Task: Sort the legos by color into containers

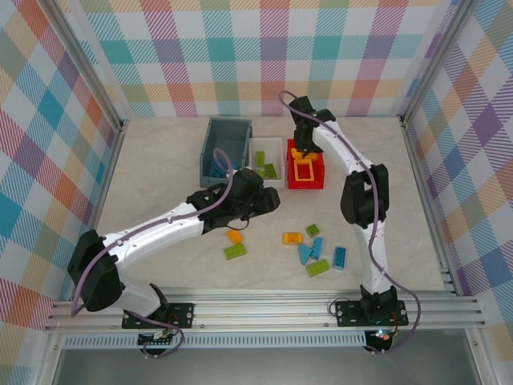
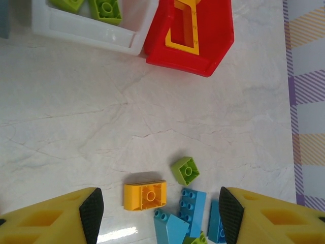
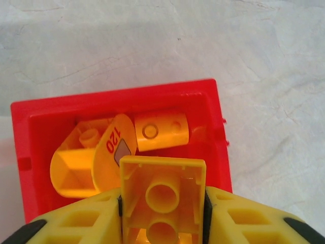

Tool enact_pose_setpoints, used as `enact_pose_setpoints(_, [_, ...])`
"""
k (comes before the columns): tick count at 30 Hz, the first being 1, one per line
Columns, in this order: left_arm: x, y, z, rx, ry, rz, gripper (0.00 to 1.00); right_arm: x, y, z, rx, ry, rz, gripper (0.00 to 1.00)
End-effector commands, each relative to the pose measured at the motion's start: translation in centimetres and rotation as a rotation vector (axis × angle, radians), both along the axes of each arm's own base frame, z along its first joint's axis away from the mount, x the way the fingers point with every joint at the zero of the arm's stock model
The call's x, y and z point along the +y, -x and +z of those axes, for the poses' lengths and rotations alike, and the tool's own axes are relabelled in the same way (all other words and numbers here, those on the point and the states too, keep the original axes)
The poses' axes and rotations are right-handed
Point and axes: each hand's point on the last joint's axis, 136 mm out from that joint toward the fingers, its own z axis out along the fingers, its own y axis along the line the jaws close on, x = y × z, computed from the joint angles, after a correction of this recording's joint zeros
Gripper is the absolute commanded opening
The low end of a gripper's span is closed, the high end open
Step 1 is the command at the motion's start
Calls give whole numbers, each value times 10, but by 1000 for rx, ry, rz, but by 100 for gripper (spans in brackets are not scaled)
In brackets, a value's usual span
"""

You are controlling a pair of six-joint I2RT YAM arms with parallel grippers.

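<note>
My right gripper (image 3: 162, 204) is shut on an orange-yellow brick (image 3: 163, 175), underside up, over the red container (image 3: 30, 142). Inside that bin lie other orange legos (image 3: 161, 131) and an orange piece marked 120 (image 3: 110, 152). From above, the right gripper (image 1: 301, 149) hangs at the red container's (image 1: 292, 181) far end, over an open orange frame (image 1: 305, 172). My left gripper (image 2: 158, 213) is open above loose legos: an orange brick (image 2: 145, 195), a green one (image 2: 185, 170) and blue ones (image 2: 193, 206). Nothing is between its fingers.
A white container (image 1: 276, 144) with green bricks and a grey-blue one (image 1: 227, 128) with blue bricks stand left of the red bin. An orange (image 1: 235, 236) and a green brick (image 1: 235, 251) lie near the left arm (image 1: 160, 228); more lie at front right (image 1: 317, 268).
</note>
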Motion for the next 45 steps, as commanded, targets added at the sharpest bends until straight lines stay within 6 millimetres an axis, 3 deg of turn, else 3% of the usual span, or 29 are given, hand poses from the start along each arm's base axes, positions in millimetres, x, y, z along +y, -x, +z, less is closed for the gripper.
enact_pose_setpoints(1, [-9, 0, 7, -21, -9, -31, 64, -5, -1, 3, 20, 45, 22, 49])
enact_pose_setpoints(7, [-8, 5, -6, 9, -53, -38, 63, -4, -2, 25, -17, 33, 37, 60])
enact_pose_setpoints(10, [-9, 11, -10, 15, -78, -53, 63, -3, 6, 59, -70, 8, 46, 60])
enact_pose_setpoints(12, [-13, 18, -15, 32, -95, -76, 63, 2, 16, 92, -139, -15, 70, 60])
enact_pose_setpoints(16, [-31, 36, -30, 68, -116, -133, 63, 1, 54, 147, -238, -76, 90, 60])
enact_pose_setpoints(19, [-45, 53, -46, 116, -157, -159, 64, -3, 95, 164, -263, -153, 94, 61])
enact_pose_setpoints(27, [-94, 100, -84, 106, -329, -399, 64, -19, 225, 156, -217, -428, 120, 70])
enact_pose_setpoints(33, [-102, 112, -127, 146, -488, -517, 67, -39, 292, 166, -229, -533, 100, 73])
enact_pose_setpoints(38, [-106, 109, -144, 145, -538, -551, 66, -48, 317, 166, -228, -574, 78, 73])
enact_pose_setpoints(45, [-112, 100, -156, 130, -588, -582, 66, -45, 322, 164, -219, -610, 77, 72])
